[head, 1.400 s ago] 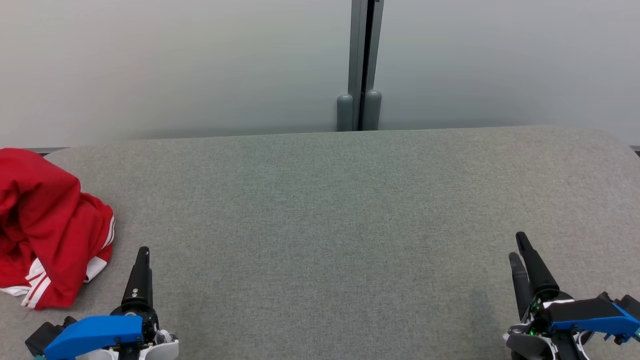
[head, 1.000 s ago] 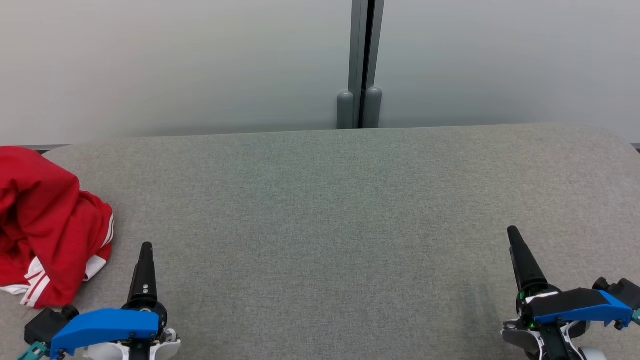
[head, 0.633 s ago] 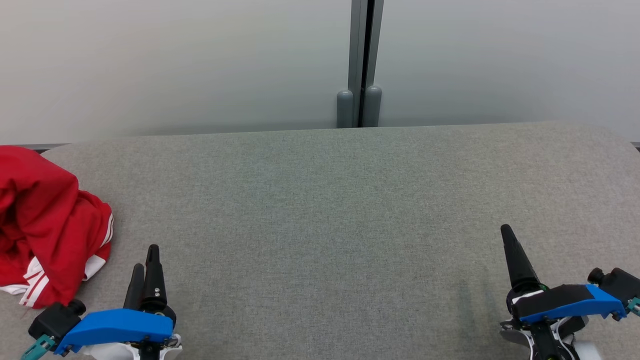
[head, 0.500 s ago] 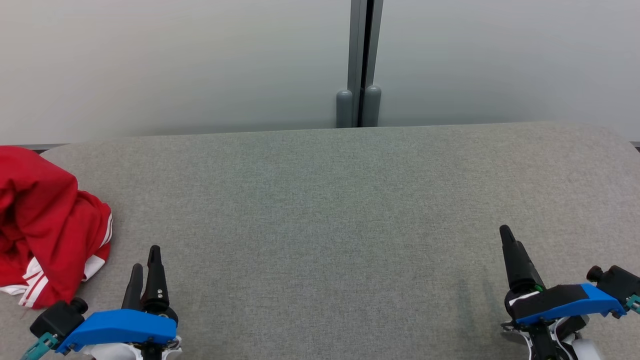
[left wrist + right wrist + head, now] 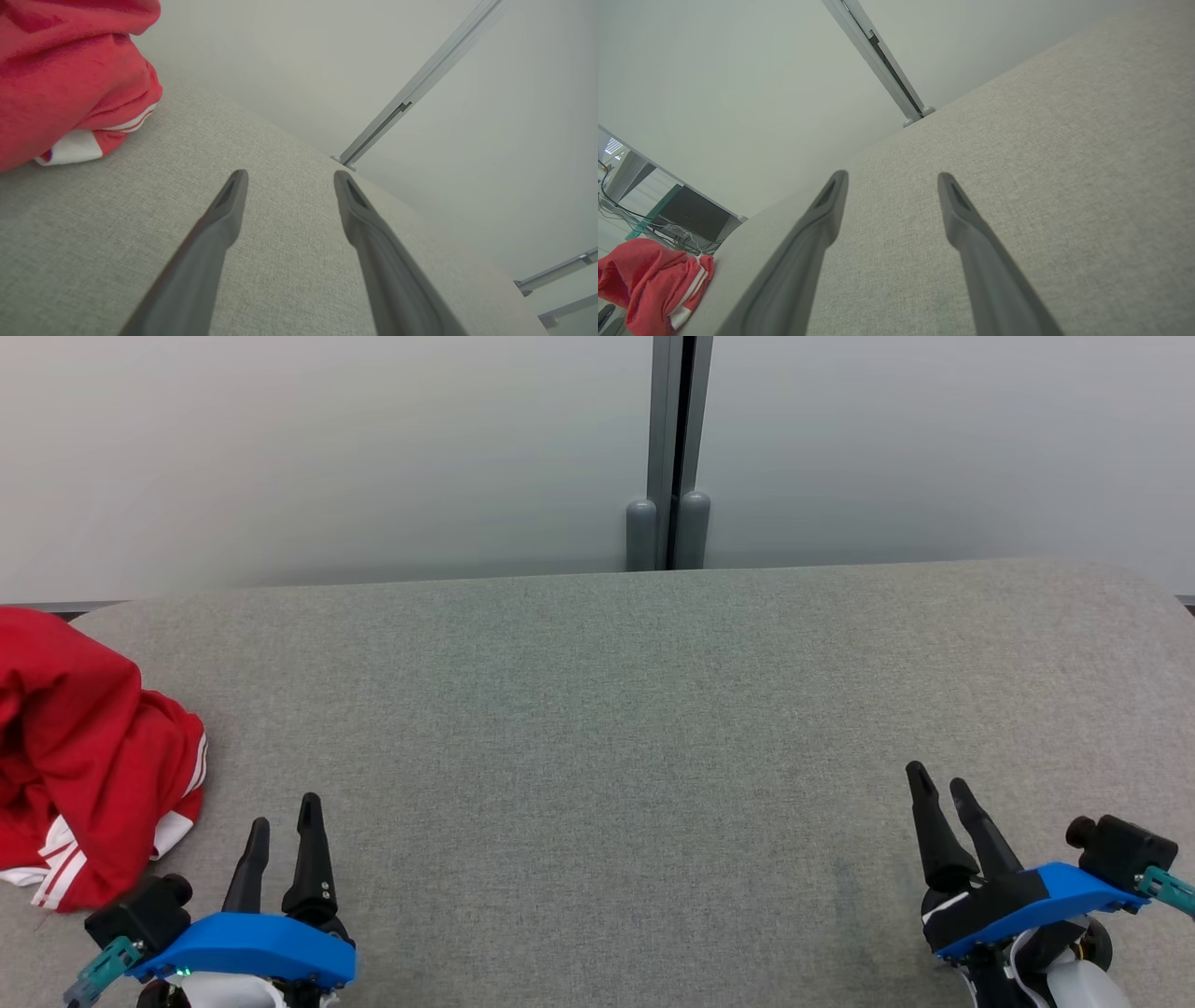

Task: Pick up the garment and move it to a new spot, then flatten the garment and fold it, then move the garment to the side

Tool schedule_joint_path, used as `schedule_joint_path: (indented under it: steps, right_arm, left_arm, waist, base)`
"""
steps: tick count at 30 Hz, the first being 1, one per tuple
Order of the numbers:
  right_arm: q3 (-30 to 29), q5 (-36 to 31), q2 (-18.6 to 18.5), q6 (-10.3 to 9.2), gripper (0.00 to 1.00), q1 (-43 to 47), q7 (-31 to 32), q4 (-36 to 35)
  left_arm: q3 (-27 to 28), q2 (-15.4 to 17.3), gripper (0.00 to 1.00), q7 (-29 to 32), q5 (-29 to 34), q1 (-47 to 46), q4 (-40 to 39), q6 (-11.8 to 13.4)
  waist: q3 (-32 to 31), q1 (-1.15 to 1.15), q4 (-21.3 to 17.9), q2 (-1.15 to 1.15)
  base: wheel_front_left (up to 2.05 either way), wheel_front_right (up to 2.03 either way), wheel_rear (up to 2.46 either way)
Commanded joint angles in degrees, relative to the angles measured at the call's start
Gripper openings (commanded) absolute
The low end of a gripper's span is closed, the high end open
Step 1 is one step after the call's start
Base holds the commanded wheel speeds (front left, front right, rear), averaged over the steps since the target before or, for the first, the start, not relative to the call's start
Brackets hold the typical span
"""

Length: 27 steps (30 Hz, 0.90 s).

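Left gripper (image 5: 285, 810): fingers spread, holding nothing. Red garment (image 5: 84, 756) bunched near, on its left. Right gripper (image 5: 936, 776): fingers spread, holding nothing, garment far off.

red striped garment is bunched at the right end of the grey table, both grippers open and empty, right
Wrong end: the head view shows the red striped garment bunched at the left end of the grey table. The left gripper and right gripper are indeed open and empty.
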Motion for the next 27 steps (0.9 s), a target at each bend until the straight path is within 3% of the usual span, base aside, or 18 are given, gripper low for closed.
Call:
schedule_joint_path:
  steps: [1,27]
  right_arm:
    - [0.6,-1.5,-0.9,0.08,1.00,-1.5,-0.5,-0.5]
    - [-1.2,-20.4,0.0,0.11,1.00,0.9,-4.5,-0.8]
  left_arm:
    - [-0.5,0.9,1.00,-0.6,1.6,-0.8,-0.5,-0.1]
    - [-3.1,1.5,1.00,-4.5,17.5,0.8,-0.2,2.4]
  waist:
    - [0.0,0.00,0.0,0.00]
    - [-0.3,0.00,0.3,0.00]
  base:
    - [0.00,0.00,0.00]
    - [0.00,0.00,0.00]
